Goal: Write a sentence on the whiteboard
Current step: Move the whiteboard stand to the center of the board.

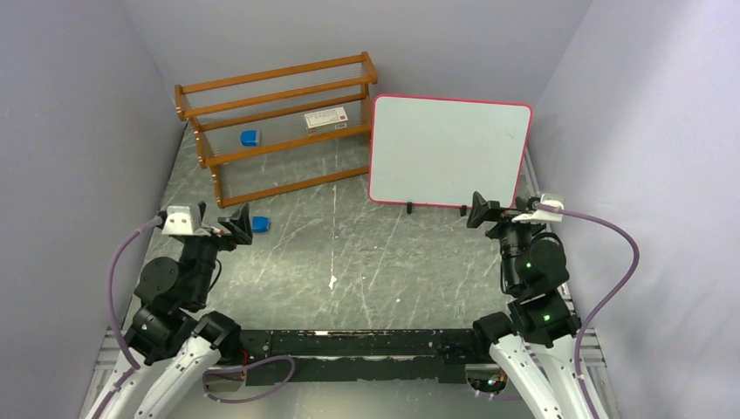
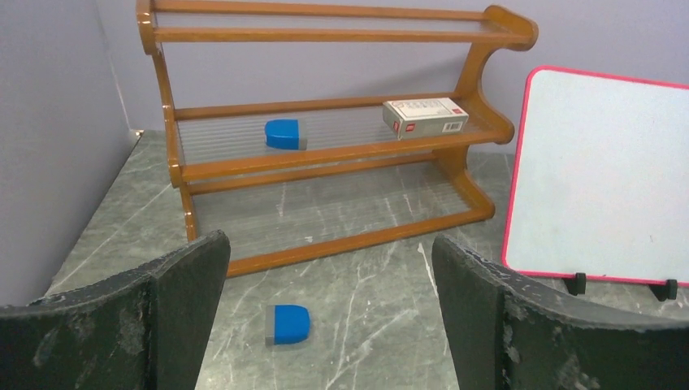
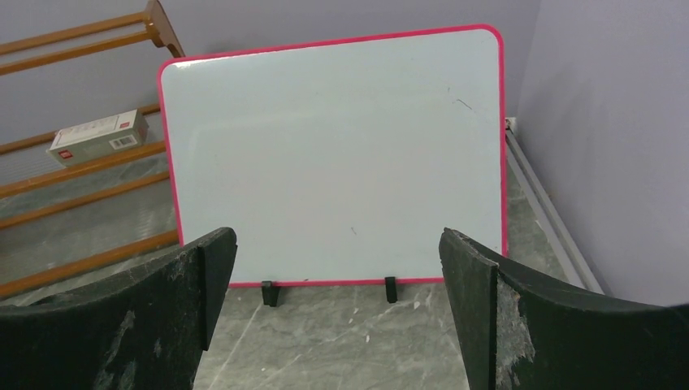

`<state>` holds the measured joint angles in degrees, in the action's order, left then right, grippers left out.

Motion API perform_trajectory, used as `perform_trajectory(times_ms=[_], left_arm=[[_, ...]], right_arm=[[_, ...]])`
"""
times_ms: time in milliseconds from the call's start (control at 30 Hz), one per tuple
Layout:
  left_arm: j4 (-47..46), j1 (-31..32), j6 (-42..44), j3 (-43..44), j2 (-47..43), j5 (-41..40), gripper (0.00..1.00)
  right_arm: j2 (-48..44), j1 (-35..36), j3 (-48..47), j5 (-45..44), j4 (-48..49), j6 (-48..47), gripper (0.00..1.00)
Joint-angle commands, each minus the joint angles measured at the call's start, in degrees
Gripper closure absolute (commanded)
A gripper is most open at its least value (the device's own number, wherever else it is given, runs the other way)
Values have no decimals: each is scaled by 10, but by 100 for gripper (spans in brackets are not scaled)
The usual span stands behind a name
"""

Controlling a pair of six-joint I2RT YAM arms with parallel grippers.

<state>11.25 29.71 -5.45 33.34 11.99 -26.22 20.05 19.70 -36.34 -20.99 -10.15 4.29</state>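
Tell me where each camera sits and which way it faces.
Top external: above and behind the robot, looking down at the rack and whiteboard; left hand and right hand show.
Left wrist: behind the left hand, facing the rack; own fingers at bottom.
Right wrist: behind the right hand, facing the blank whiteboard; own fingers at bottom.
Shared: both wrist views catch the whiteboard and the rack's white box.
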Motion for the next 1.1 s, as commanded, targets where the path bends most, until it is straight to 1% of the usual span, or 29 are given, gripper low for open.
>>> perform_trajectory(times_ms=[0,133,200,333,433,567,667,767,833,1067], left_arm=[[22,-6,-16,39,38,17,2],[66,-6,-32,69,83,13,2],[73,-6,-32,72,97,22,2],[62,-6,-21,56,103,70,2],[50,-6,-20,44,104,92,2],[48,-6,-14,41,106,95,2],[51,-6,-8,37,107,105,2],[46,-6,-5,34,106,105,2],[50,-6,-3,36,106,102,2],[48,-6,2,31,94,90,2]], right_arm=[[25,6,-28,0,-10,28,0],[60,6,-38,34,-18,63,0],[77,6,-31,47,-14,77,0],[144,6,-37,66,-25,93,0],[206,7,-36,81,-22,94,0],[274,8,-18,97,7,112,1],[330,14,-12,91,30,126,3],[396,24,-17,87,53,141,8],[437,38,-21,66,68,148,11],[560,81,-71,13,66,178,22]])
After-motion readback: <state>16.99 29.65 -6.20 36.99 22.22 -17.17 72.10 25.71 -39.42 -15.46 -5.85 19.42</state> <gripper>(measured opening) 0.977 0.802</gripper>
